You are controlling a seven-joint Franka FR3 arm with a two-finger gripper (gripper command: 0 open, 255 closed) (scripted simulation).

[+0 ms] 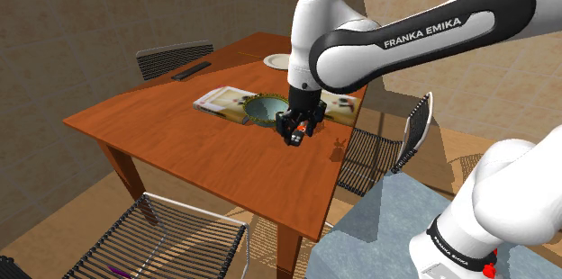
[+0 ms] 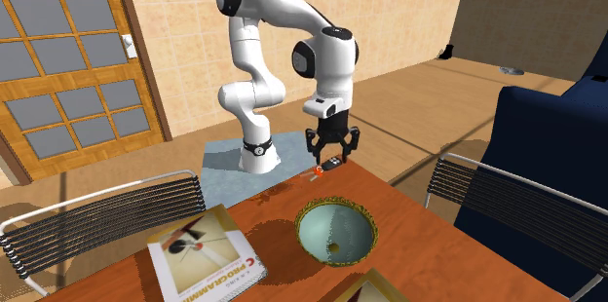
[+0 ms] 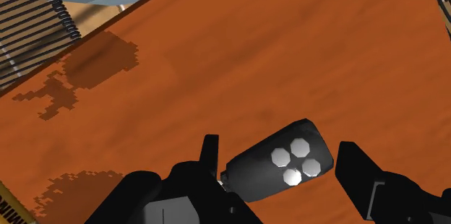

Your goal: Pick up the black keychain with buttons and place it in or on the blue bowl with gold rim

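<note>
– Keychain [image 3: 278, 161] direction first: how does it lie?
– Its long axis runs across the gap of the hand [image 3: 278, 150], from one finger to the other and a bit skewed. The flat buttoned face is turned to the wrist camera. In the second exterior view it hangs nearly level, with a small red-orange bit at the end toward that view's left.
– Looks?
– A black rounded fob, with four pale grey buttons clustered near one end.
– Grip?
– The fingers stand wide apart on its two ends and clasp it. It is clear of the brown table [image 1: 180, 133], and the hand's shadow lies apart on the wood.
– And the arm?
– It rises from the stand and arches over, the wrist pointing straight down near the table's edge. The blue-green bowl [image 2: 317, 227] with gold rim sits on the table beside the hand, not under it.
</note>
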